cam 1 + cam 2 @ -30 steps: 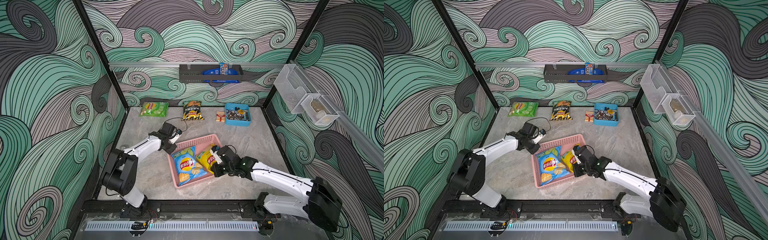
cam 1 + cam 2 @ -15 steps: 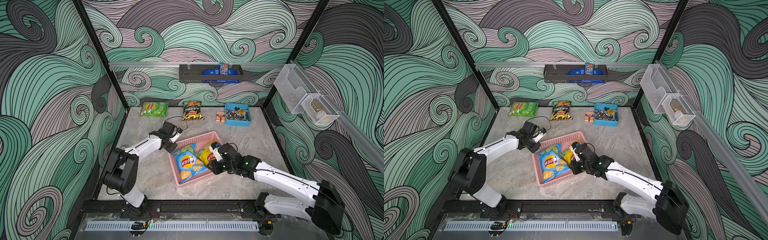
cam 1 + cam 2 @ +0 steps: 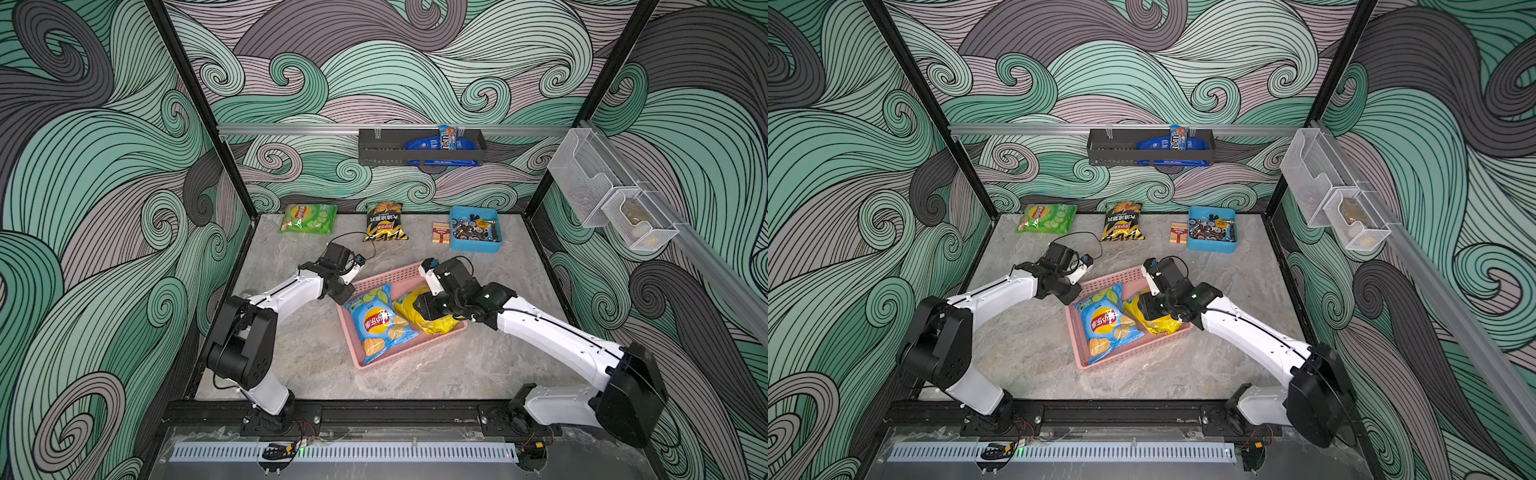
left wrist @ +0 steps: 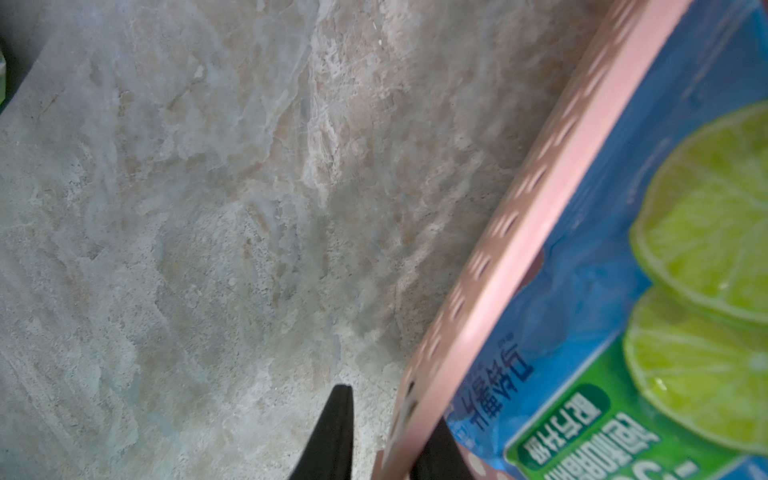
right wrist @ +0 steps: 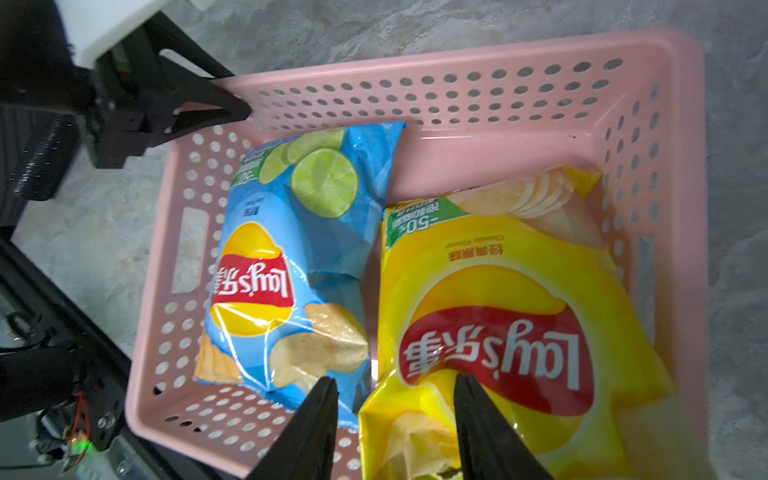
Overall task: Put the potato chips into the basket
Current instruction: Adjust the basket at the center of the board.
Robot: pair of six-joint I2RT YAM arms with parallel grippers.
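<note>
since a second ago the right gripper has let its jaws part over the yellow bag, which lies in the pink basket beside the blue bag. in both top views the left gripper sits at the basket corner nearest its arm. the light green bag and the black-and-yellow bag lie well apart from the basket, by the back wall. left wrist: the jaws pinch the pink basket by its wall, one finger outside, one inside by the blue bag. right wrist: the fingers stand spread, with the crumpled corner of the yellow bag between them.
</note>
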